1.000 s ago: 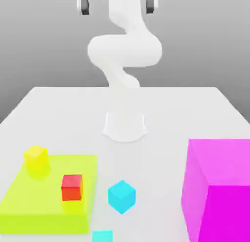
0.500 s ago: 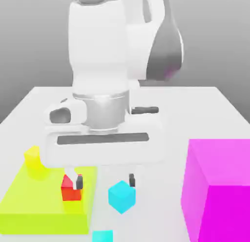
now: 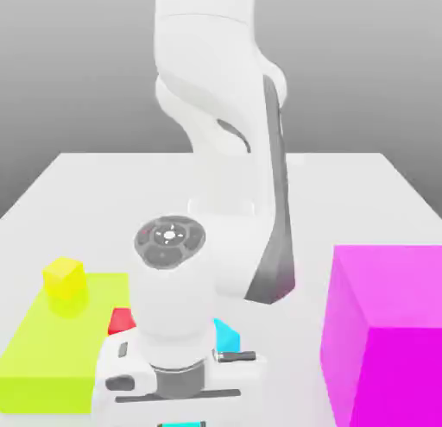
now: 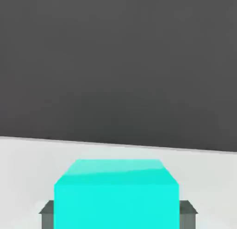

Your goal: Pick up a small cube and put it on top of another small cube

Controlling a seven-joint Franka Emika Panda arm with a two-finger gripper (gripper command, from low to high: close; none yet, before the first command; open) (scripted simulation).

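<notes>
White worktop (image 3: 302,192). Directly on it: yellow-green slab (image 3: 69,348) at the exterior view's left; large magenta block (image 3: 388,330) at the right; cyan cube (image 3: 227,337) between them, partly hidden by the arm.

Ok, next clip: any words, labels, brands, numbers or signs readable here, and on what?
No readable text. The round panel on the arm has small marks, too small to make out. The cubes, the lime slab and the magenta block are plain.

Ext. view faces arm base from across table, hi, looking down; hand view close-up, cyan cube in both.
</notes>
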